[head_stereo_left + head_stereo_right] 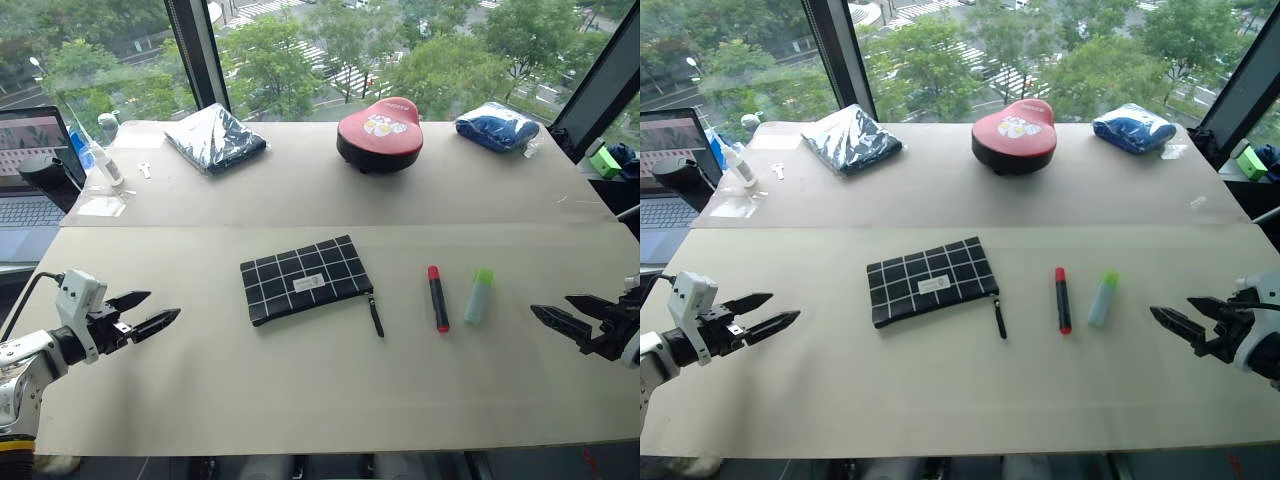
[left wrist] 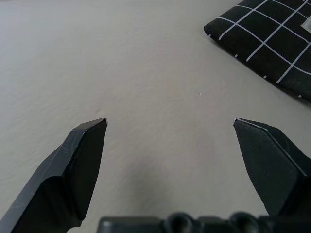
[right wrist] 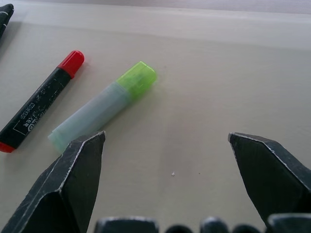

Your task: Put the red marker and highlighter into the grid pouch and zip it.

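The grid pouch [image 1: 303, 279] lies flat in the middle of the table, black with white lines, its zipper strap [image 1: 376, 314] trailing toward the right. To its right lies the red marker [image 1: 438, 298], and just beyond that the highlighter [image 1: 479, 295] with its green cap pointing away from me. My left gripper [image 1: 158, 312] hovers open at the near left, well apart from the pouch, whose corner [image 2: 272, 41] enters the left wrist view. At the near right my right gripper [image 1: 556, 311] is open and empty, a short way from the highlighter [image 3: 104, 105] and marker [image 3: 41, 99].
Along the far side sit a dark blue plastic-wrapped bundle [image 1: 215, 137], a red and black case [image 1: 380, 133] and a blue wrapped bundle [image 1: 498, 126]. A laptop [image 1: 35, 170] and a small bottle [image 1: 103, 160] stand at the far left. Windows rise behind the table.
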Controlling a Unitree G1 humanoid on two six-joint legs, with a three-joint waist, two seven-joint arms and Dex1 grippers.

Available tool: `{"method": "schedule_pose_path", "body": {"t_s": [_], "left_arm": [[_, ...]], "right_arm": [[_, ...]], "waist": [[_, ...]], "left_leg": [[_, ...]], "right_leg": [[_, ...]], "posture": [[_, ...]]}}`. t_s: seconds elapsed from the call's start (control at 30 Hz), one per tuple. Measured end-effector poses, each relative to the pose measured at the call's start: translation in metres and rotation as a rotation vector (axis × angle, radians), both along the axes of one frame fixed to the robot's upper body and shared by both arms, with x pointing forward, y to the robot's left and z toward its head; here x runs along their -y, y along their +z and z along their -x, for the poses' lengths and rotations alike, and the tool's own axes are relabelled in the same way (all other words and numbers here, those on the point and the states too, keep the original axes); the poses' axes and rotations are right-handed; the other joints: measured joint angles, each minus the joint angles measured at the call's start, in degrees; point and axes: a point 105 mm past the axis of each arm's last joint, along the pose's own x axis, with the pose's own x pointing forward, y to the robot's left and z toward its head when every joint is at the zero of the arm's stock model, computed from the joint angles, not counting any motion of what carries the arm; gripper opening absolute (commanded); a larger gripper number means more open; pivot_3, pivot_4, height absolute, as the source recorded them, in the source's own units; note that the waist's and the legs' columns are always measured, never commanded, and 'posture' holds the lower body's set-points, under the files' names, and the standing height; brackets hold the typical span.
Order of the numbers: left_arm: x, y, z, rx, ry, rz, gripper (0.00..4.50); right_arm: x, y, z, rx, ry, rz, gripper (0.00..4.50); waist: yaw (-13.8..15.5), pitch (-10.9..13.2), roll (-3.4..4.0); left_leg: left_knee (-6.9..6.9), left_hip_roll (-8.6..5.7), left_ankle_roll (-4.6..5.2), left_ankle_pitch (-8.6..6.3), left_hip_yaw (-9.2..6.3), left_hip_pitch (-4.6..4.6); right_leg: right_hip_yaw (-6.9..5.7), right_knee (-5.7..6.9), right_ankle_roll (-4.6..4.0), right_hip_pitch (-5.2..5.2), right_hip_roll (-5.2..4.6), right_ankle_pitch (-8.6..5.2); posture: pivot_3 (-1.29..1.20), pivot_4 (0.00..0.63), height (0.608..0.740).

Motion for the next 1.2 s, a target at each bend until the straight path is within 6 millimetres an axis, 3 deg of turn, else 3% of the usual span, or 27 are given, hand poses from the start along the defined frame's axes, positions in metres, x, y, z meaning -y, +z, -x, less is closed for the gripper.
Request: {"method": "schedule_pose_path", "body": {"t_s": [0.17,0.27,0.33,0.4,0.5,0.63,0.8,0.9,1.03,1.2], "left_arm": [[0.007,0.013,-0.015,0.085,-0.030,0.073,4.50],[0.010,0.027,-0.020,0.157,-0.094,0.065,4.50],[0.008,0.026,-0.018,0.193,-0.169,-0.104,4.50],[0.010,0.011,-0.012,0.198,-0.343,-0.371,4.50],[0.013,0.004,-0.013,0.243,-0.460,-0.510,4.50],[0.020,0.015,-0.024,0.387,-0.547,-0.640,4.50],[0.045,0.022,-0.032,0.507,-0.658,-0.681,4.50],[0.068,0.022,-0.033,0.557,-0.740,-0.670,4.50],[0.083,0.029,-0.031,0.605,-0.796,-0.674,4.50],[0.089,0.027,-0.029,0.602,-0.829,-0.675,4.50]], "right_arm": [[-0.005,0.006,-0.013,0.025,0.012,-0.002,4.47],[-0.010,0.012,-0.020,0.044,0.023,-0.014,3.85],[-0.018,0.017,-0.023,0.054,0.050,-0.041,3.13],[-0.046,0.029,-0.032,0.094,0.143,-0.078,2.45],[-0.082,0.036,-0.040,0.120,0.262,-0.107,1.49],[-0.136,0.039,-0.047,0.131,0.440,-0.141,0.11],[-0.189,0.039,-0.053,0.126,0.617,-0.180,0.04],[-0.225,0.027,-0.048,0.083,0.743,-0.170,0.04],[-0.242,-0.002,-0.058,0.036,0.747,-0.056,0.04],[-0.248,-0.017,-0.076,0.051,0.721,0.028,0.04]], "waist": [[0.08,0.02,-0.04],[-0.02,0.02,-0.06],[-0.11,0.01,-0.06],[-0.42,0.01,-0.04],[-0.28,0.01,-0.04],[0.24,0.02,-0.06],[0.01,0.02,-0.06],[-0.17,0.02,-0.06],[-0.31,0.02,-0.06],[-0.41,0.02,-0.06]], "left_leg": [[0.06,-0.01,-0.06,0.02,0.00,-0.01],[0.04,-0.02,0.17,0.16,0.00,0.00],[-0.04,-0.01,0.16,0.16,0.01,-0.01],[-0.09,0.03,0.15,0.13,0.15,0.00],[-0.08,0.13,0.13,0.10,0.13,-0.04],[0.00,0.02,0.14,0.11,0.03,-0.23],[0.06,-0.06,0.24,0.09,0.03,-0.30],[0.05,-0.06,0.15,0.14,0.03,-0.34],[0.06,-0.12,-0.02,0.25,0.09,-0.31],[0.07,-0.13,-0.06,0.28,0.12,-0.28]], "right_leg": [[-0.05,0.01,-0.01,0.03,0.00,0.01],[-0.06,0.05,-0.02,0.00,0.02,0.01],[-0.05,0.02,-0.04,-0.05,0.01,0.01],[0.04,0.01,-0.13,-0.13,-0.05,0.00],[0.02,-0.01,-0.17,-0.18,-0.30,0.02],[-0.22,-0.02,-0.16,-0.27,-0.33,0.05],[-0.25,-0.02,-0.08,-0.29,-0.16,0.10],[-0.28,0.07,-0.07,-0.35,-0.06,0.10],[-0.27,0.09,-0.07,-0.34,0.01,0.10],[-0.28,0.11,-0.07,-0.33,0.10,0.09]], "posture": [[0.00,0.150,0.740],[0.00,0.150,0.740],[0.00,0.150,0.740],[0.00,0.150,0.740],[0.00,0.150,0.740],[0.00,0.150,0.740],[0.00,0.150,0.740],[0.00,0.150,0.740],[0.00,0.150,0.740],[0.00,0.150,0.740]]}}
